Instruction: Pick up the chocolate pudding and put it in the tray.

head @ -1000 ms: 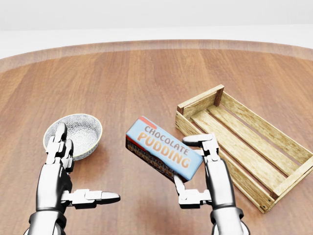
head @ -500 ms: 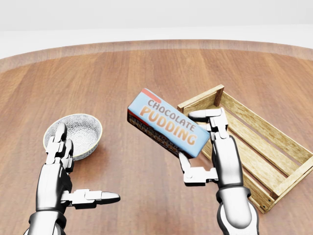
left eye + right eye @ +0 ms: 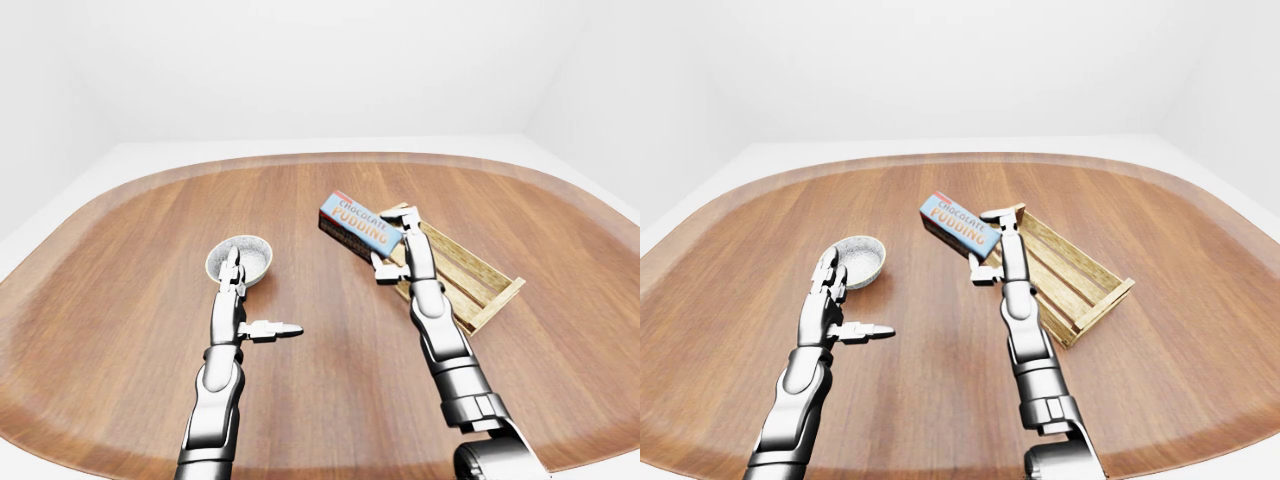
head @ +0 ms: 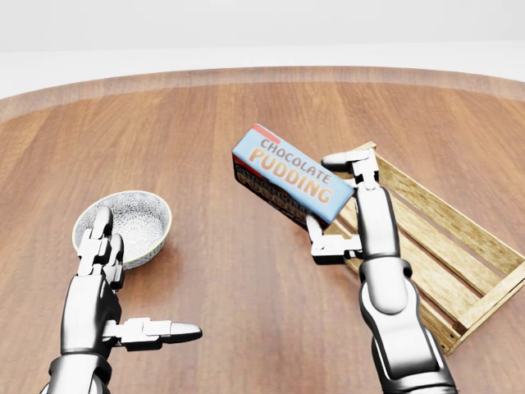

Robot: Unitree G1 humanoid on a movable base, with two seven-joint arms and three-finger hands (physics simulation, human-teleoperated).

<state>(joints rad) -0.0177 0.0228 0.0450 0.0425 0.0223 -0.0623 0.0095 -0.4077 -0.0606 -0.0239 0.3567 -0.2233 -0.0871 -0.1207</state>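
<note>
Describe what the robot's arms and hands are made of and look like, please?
Both arms are smooth, white and plastic-like, built in rounded segments with darker joint rings. The left hand and right hand each have four slim, jointed fingers and a thumb. No cables, sleeves or markings show.

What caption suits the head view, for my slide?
Right hand holds pudding box beside wooden tray.
</note>
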